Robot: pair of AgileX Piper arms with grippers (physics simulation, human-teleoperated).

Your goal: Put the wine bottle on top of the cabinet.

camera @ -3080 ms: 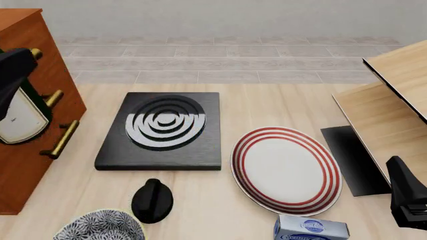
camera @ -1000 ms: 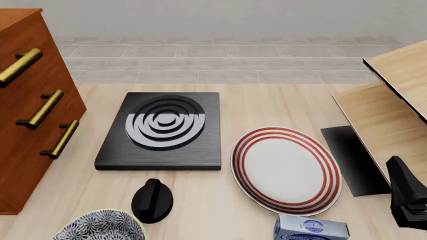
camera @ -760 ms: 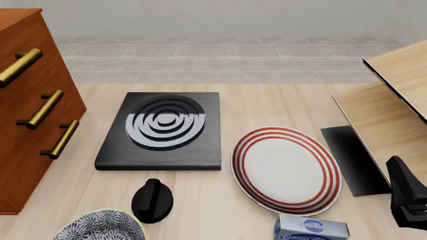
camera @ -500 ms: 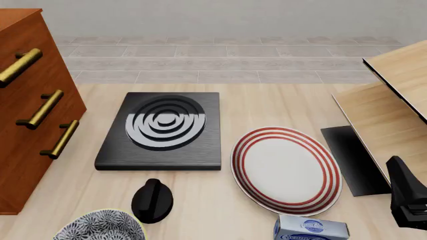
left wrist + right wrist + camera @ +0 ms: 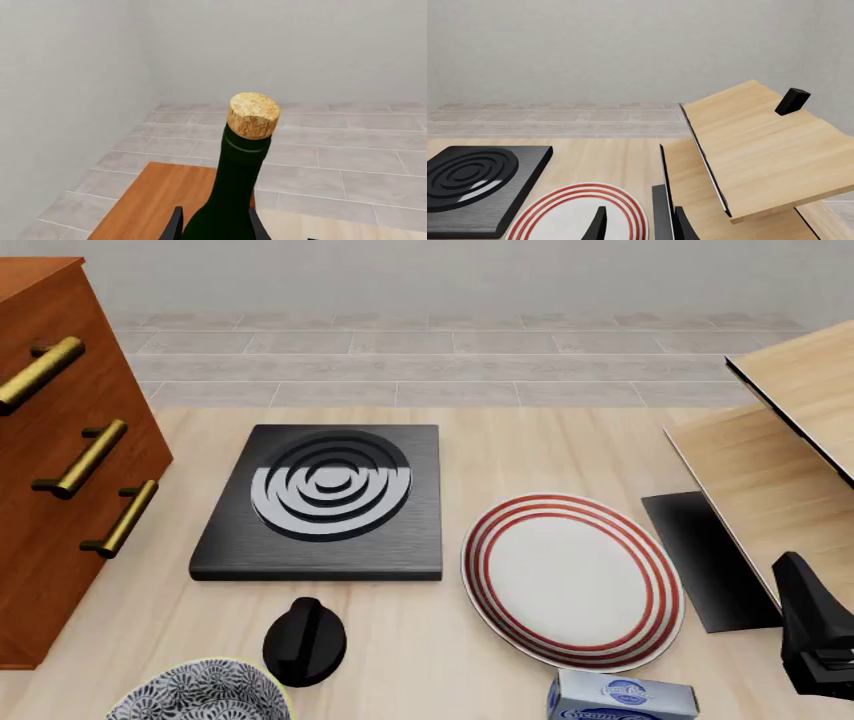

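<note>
While the front view shows no bottle and no left arm, the entries below rest on all three views.

Bottle: dark green glass wine bottle with tan cork stopper, upright at lower centre of the left wrist view, above the cabinet top.
Left gripper: left gripper, black fingers pressed on either side of the bottle body, clamped on it.
Cabinet: reddish-brown wooden cabinet at the left edge of the front view, three brass bar handles; its top lies under the bottle at lower left of the left wrist view. Whether the bottle base touches the top cannot be told.
Right gripper: right gripper, finger tips apart, nothing between them; its dark body sits at the lower right edge of the front view.
Centre: black square hob plate with grey concentric rings.
Right of centre: white round plate with red rim stripes.
Lower left: short black knob; patterned bowl.
Bottom: blue-white carton.
Right: pale wooden structure with black edging.
</note>
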